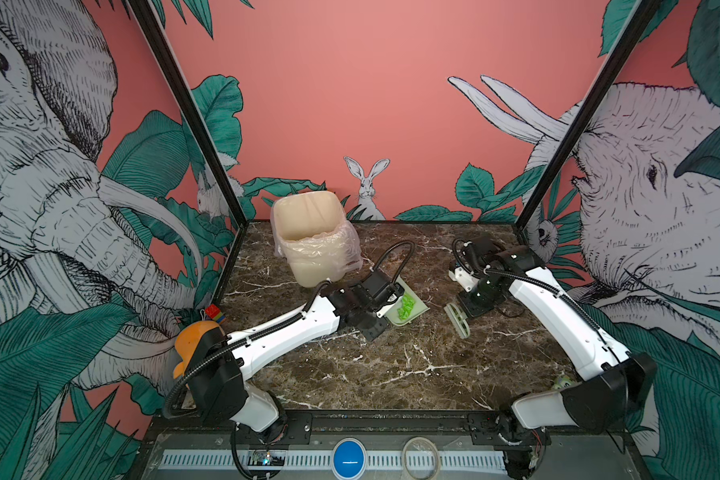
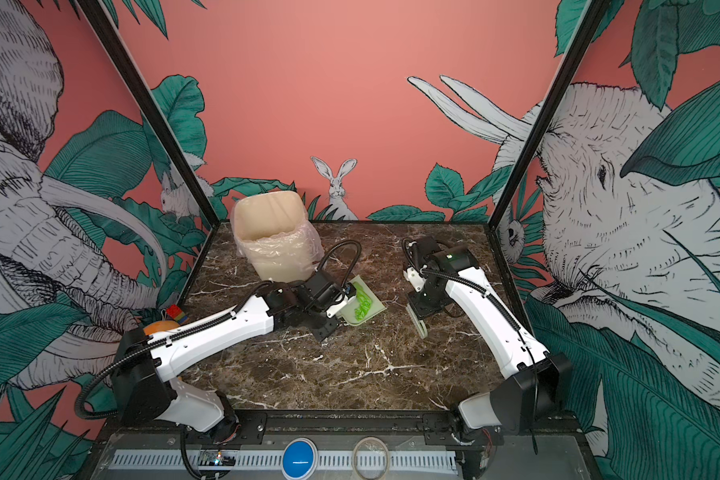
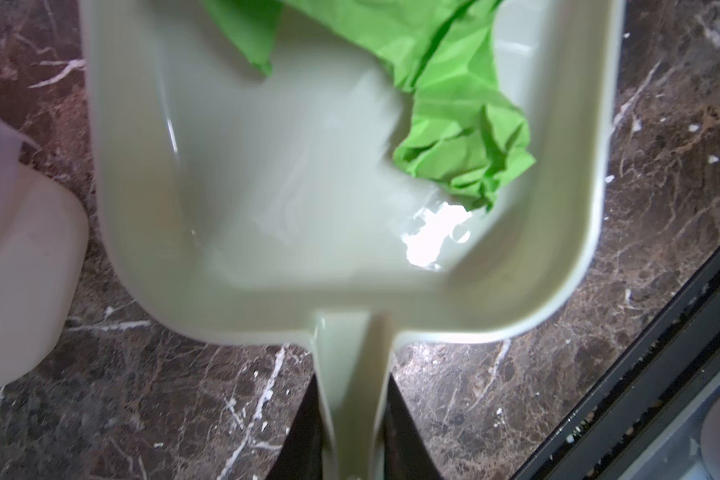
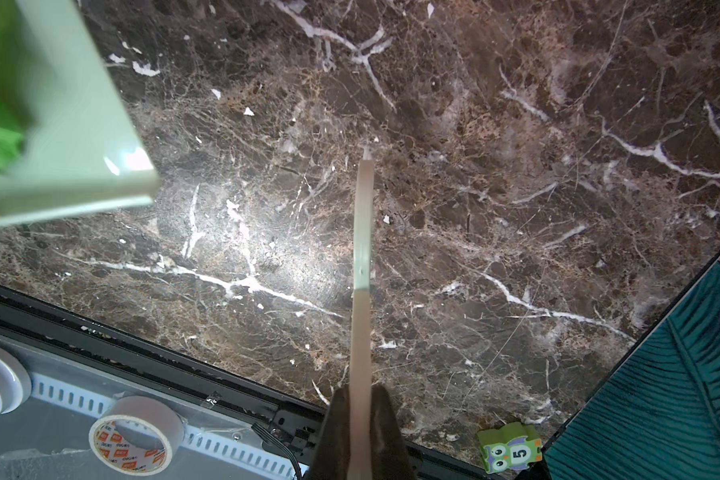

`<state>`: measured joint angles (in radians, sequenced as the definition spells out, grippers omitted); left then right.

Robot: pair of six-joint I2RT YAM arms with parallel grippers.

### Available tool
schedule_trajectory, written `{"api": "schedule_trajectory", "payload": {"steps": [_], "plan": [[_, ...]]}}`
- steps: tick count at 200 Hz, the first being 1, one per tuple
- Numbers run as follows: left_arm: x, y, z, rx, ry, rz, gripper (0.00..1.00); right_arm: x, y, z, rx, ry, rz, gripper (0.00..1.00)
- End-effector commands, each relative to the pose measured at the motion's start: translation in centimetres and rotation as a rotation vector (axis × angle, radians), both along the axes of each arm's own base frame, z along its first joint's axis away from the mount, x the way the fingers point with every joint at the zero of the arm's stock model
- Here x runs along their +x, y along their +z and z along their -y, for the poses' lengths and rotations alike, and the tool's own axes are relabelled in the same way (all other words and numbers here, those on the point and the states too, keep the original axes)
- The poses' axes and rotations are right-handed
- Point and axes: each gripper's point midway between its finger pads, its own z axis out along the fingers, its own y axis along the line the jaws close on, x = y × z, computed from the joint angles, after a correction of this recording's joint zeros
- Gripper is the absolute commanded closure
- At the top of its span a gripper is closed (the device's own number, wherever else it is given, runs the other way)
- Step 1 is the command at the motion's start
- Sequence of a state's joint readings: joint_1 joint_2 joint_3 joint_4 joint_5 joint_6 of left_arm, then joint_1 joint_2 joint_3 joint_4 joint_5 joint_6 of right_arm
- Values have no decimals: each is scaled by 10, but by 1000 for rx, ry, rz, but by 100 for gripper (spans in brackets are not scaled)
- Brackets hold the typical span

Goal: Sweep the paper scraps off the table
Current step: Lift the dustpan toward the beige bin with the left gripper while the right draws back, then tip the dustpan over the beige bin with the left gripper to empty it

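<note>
My left gripper [image 3: 352, 451] is clamped on the handle of the dustpan [image 3: 267, 187], and the paper scraps [image 3: 466, 137] lie inside it, just ahead of my fingers, bunched against one side wall and toward the open lip. My right gripper [image 4: 360, 440] is closed tight on the flat handle of the brush [image 4: 362, 249], which hangs well apart from the pan. I judge the sweeping done and the emptying in hand. Next I must raise the pan above the rim of the bin [image 1: 304, 220], which stands near, off to one side of my left gripper. Then I tip the lip down over its mouth, keeping the pan level on the way so the light paper does not slide out. The left wrist view shows how the scraps sit, and only green ones. A bright patch at the pan's back may be glare or white paper; I cannot tell. Both top views show the bin's open mouth. The right wrist view shows the table [image 4: 516, 208] beneath my brush with no coloured scraps on it.
</note>
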<state>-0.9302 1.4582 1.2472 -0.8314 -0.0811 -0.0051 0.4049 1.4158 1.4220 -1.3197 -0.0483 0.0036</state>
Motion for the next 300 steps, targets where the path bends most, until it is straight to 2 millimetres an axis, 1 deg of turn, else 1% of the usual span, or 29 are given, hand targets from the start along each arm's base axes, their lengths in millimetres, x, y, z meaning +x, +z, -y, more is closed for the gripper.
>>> {"api": "schedule_trajectory", "payload": {"steps": [1, 30, 79, 93, 95, 99, 147, 172, 215, 234, 266, 289, 300], "plan": [[0, 28, -22, 3, 52, 17, 87, 0, 5, -1, 31, 10, 20, 100], [9, 64, -42, -13, 105, 54, 87, 3, 5, -2, 42, 11, 21, 100], [27, 116, -83, -11, 197, 103, 87, 4, 8, -3, 61, 15, 29, 100], [30, 126, -92, 0, 208, 123, 87, 4, 8, -1, 61, 14, 32, 100], [34, 128, -98, 1, 230, 127, 87, 3, 8, -1, 62, 14, 32, 100], [37, 130, -103, 4, 243, 133, 87, 3, 9, -1, 63, 13, 32, 100], [57, 154, -149, 6, 369, 182, 87, 0, 11, 6, 68, 6, 38, 100], [67, 162, -177, 4, 450, 197, 87, -3, 12, 8, 73, 6, 34, 100], [81, 164, -223, -25, 593, 208, 87, -6, 11, 10, 79, 3, 32, 100], [88, 166, -240, -19, 635, 215, 87, -8, 11, 10, 80, 3, 30, 100], [105, 172, -258, 37, 666, 235, 87, -10, 12, 11, 81, 5, 27, 100], [123, 172, -263, 82, 670, 242, 87, -10, 13, 11, 85, 6, 27, 100], [131, 171, -263, 92, 665, 237, 86, -11, 13, 11, 85, 7, 27, 100]]}}
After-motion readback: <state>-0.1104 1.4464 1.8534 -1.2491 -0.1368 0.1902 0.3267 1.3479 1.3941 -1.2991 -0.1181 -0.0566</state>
